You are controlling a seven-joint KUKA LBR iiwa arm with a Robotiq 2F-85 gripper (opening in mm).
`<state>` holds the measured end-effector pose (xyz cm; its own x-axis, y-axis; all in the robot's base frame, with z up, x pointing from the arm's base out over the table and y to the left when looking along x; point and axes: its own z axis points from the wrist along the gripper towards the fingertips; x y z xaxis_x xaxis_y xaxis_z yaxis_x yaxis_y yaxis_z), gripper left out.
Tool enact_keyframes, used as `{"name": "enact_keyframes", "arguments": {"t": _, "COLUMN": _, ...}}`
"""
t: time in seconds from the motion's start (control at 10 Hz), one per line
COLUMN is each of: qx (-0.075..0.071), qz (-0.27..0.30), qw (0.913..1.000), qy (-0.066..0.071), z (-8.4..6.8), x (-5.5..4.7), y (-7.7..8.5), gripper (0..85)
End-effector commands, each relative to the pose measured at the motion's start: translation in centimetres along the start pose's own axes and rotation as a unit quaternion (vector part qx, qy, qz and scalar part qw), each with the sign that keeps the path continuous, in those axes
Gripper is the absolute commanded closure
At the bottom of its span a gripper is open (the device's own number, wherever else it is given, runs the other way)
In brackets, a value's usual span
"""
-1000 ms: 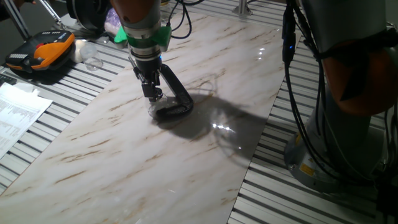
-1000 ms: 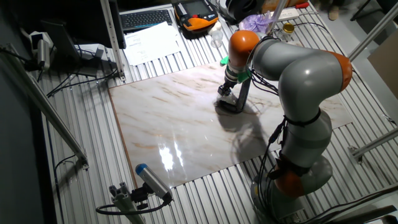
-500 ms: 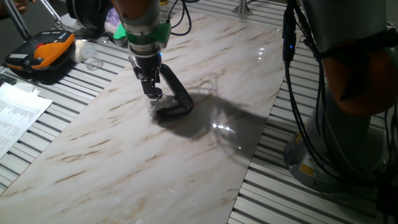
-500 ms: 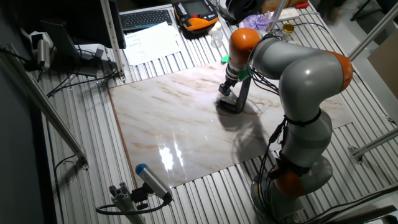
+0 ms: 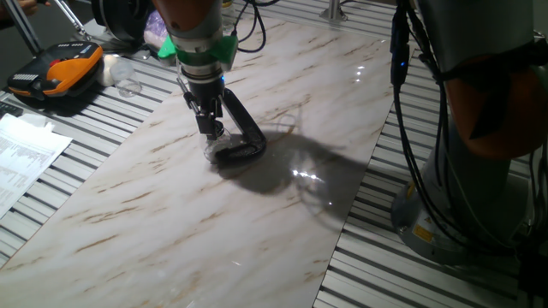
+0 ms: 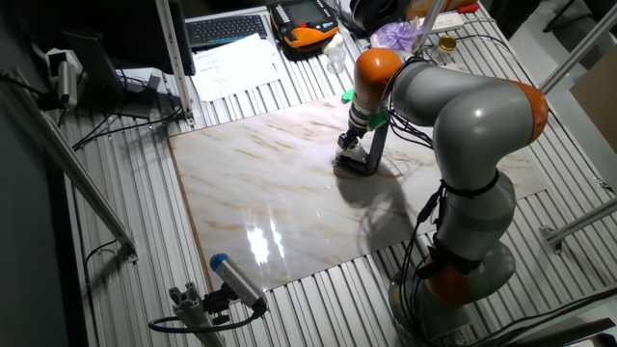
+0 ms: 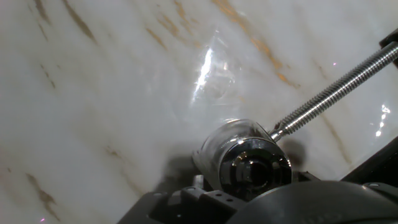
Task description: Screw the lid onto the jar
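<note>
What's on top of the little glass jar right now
The shiny metal lid sits on the jar, with the claw directly above it. The jar's mouth and threads are covered, so how far it is screwed cannot be seen.

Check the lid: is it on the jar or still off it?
On the jar. The hand view shows the shiny lid capping the mouth of the glass jar, which the clamp screw pins. How far it is threaded cannot be told.
</note>
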<state>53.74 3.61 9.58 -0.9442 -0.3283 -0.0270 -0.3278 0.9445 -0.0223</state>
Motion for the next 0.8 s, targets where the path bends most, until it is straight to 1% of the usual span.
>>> {"name": "enact_keyframes", "arguments": {"t": 0.0, "qx": 0.001, "qz": 0.0, "qw": 1.0, "qy": 0.001, "z": 0.07, "x": -0.02, "y": 0.08, "gripper": 17.0}}
{"name": "enact_keyframes", "arguments": {"t": 0.1, "qx": 0.003, "qz": -0.001, "qw": 1.0, "qy": 0.001, "z": 0.14, "x": -0.08, "y": 0.1, "gripper": 17.0}}
{"name": "enact_keyframes", "arguments": {"t": 0.7, "qx": 0.001, "qz": -0.003, "qw": 1.0, "qy": 0.002, "z": 0.45, "x": -0.34, "y": -0.22, "gripper": 17.0}}
